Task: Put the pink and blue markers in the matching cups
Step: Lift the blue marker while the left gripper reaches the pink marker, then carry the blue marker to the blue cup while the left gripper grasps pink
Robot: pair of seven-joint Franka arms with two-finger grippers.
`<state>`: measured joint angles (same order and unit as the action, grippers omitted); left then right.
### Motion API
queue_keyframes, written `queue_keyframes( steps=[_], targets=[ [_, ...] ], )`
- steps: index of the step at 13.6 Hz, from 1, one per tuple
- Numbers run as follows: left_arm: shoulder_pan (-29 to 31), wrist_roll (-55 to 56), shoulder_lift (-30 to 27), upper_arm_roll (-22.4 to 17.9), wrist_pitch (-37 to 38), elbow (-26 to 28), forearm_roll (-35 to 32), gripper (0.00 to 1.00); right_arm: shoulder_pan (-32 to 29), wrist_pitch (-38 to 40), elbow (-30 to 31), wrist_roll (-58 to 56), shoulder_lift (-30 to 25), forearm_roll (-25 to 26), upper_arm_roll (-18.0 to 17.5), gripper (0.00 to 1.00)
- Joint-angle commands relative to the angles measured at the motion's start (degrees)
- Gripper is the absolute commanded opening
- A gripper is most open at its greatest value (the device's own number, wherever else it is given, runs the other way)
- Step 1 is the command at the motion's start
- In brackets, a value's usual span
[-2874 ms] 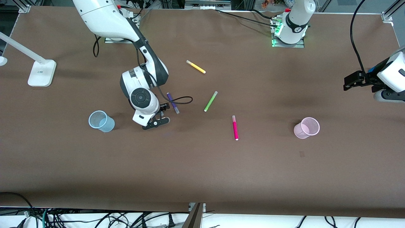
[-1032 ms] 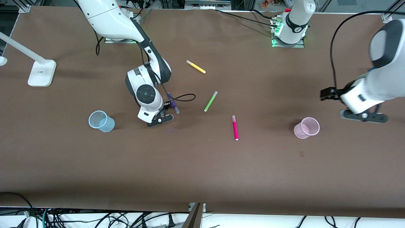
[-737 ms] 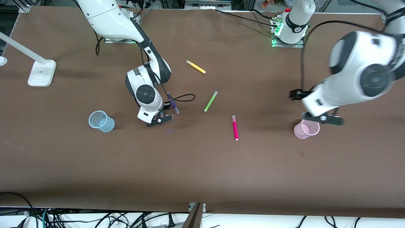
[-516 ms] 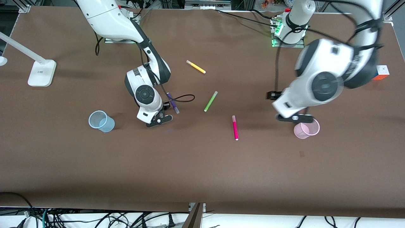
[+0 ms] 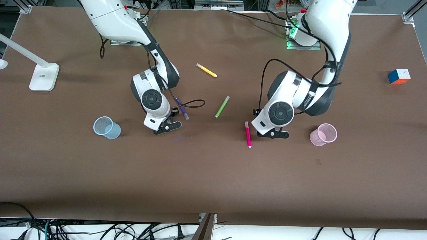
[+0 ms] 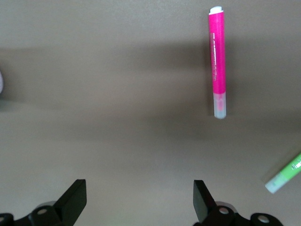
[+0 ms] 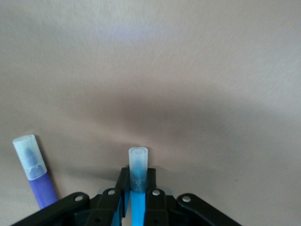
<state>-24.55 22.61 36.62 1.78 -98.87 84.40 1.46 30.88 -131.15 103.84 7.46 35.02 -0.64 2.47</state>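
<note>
The left gripper point(image 5: 273, 134) has swung in from the left arm's end of the table and now hangs just beside the glossy pink marker point(image 5: 248, 134), jaws spread wide and empty, with the translucent pink cup point(image 5: 323, 134) near it. The right gripper point(image 5: 167, 127) has barely moved: it has just closed on the slim blue marker point(image 7: 138, 181), whose frosted cap juts out. It sits beside the purple marker point(image 5: 182, 108) and near the translucent blue cup point(image 5: 106, 127) on the matte brown table point(image 5: 213, 173).

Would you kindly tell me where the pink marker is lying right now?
The pink marker lies flat on the table, beside the open left pincer, between the green marker and the pink cup.
</note>
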Motion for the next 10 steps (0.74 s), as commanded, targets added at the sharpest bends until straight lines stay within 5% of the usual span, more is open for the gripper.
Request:
queue_keyframes(
  steps=[1, 4, 10],
  targets=[
    [-1.55, 0.24, 5.2, 0.16, -2.88, -6.08, 3.27, 1.0, -0.29, 1.94, -0.04, -4.55, -3.98, -0.6, 1.74, 0.12],
    [-1.9, 0.59, 7.58, 0.16, -12.73, -5.83, 9.6, 1.0, -0.29, 6.24, -2.58, -7.81, -6.53, -0.51, 2.97, 0.12],
    [-4.45, -0.37, 10.93, 0.07, -14.24, -5.21, 8.74, 1.0, -0.91, 18.81, -7.86, -23.6, -10.66, -1.38, 6.57, 0.14]
  ],
)
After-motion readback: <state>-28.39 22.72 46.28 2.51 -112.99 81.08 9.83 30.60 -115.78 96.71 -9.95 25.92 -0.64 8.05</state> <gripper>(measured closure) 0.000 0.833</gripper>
